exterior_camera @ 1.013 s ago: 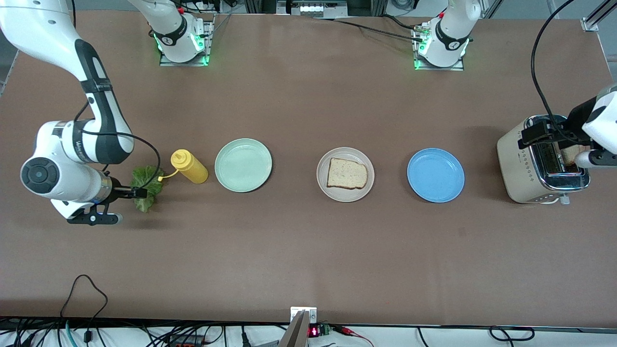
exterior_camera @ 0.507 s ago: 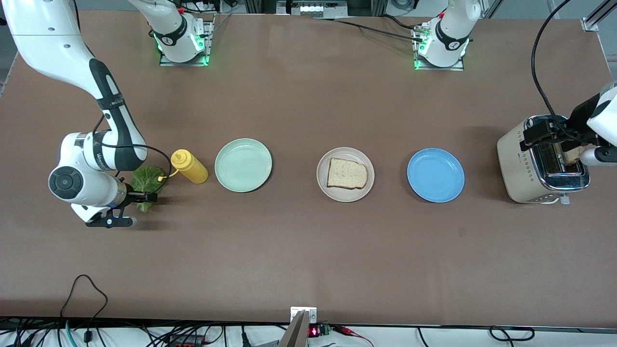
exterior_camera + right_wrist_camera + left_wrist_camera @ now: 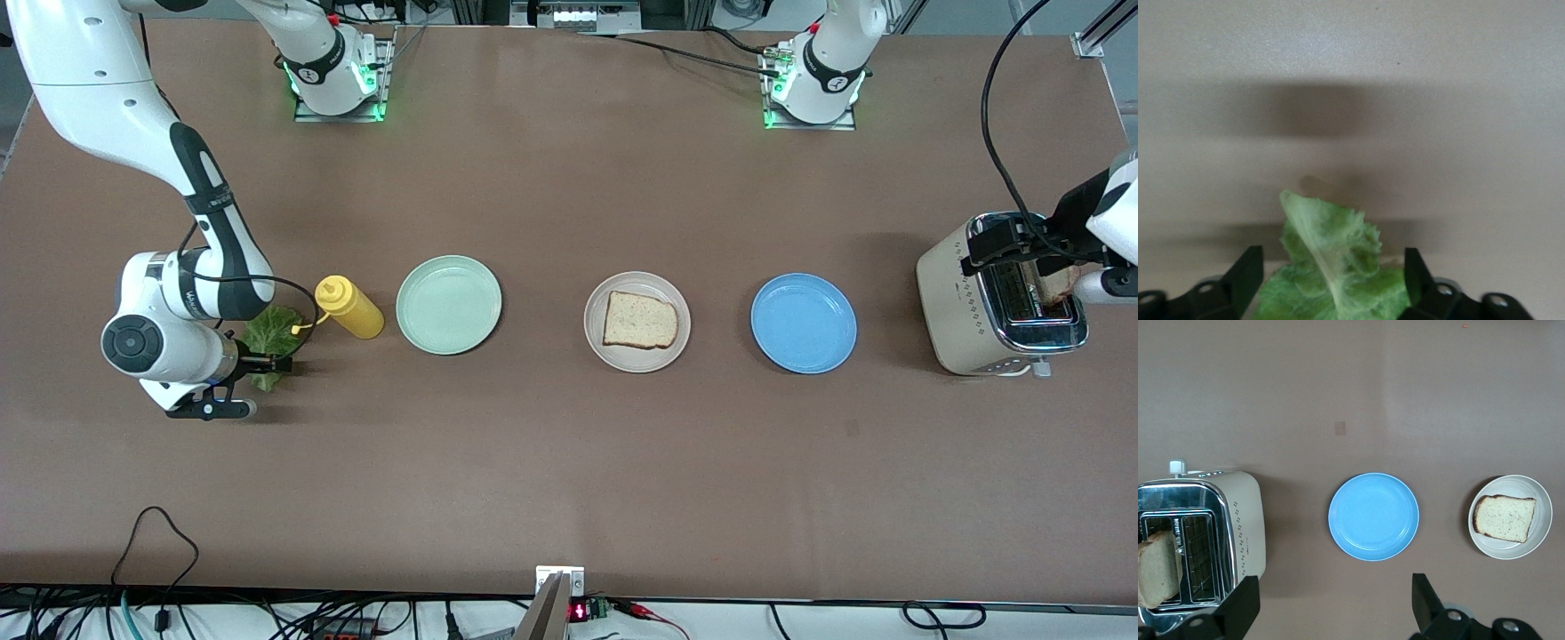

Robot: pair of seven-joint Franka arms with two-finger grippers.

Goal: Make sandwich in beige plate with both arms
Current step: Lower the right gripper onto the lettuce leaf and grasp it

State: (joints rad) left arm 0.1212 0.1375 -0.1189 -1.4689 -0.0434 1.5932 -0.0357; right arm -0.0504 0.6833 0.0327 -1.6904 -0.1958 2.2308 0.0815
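Observation:
A single bread slice (image 3: 640, 320) lies on the beige plate (image 3: 597, 342) at mid table, also in the left wrist view as the beige plate (image 3: 1485, 543). A green lettuce leaf (image 3: 265, 331) lies on the table beside the yellow bottle. My right gripper (image 3: 276, 363) is low at the leaf, open, and the lettuce leaf (image 3: 1331, 267) lies between its fingers (image 3: 1248, 280). My left gripper (image 3: 1336, 610) hangs open and empty high above the toaster (image 3: 965, 293). A second bread slice (image 3: 1158, 573) stands in a toaster slot.
A yellow squeeze bottle (image 3: 348, 308) lies between the lettuce and the mint-green plate (image 3: 448, 305). A blue plate (image 3: 803, 323) sits between the beige plate and the toaster. A black cable runs up from the toaster's end of the table.
My right arm has swung toward the yellow bottle and come down, bringing its fingers around the lettuce. The left arm has stayed almost still above the toaster.

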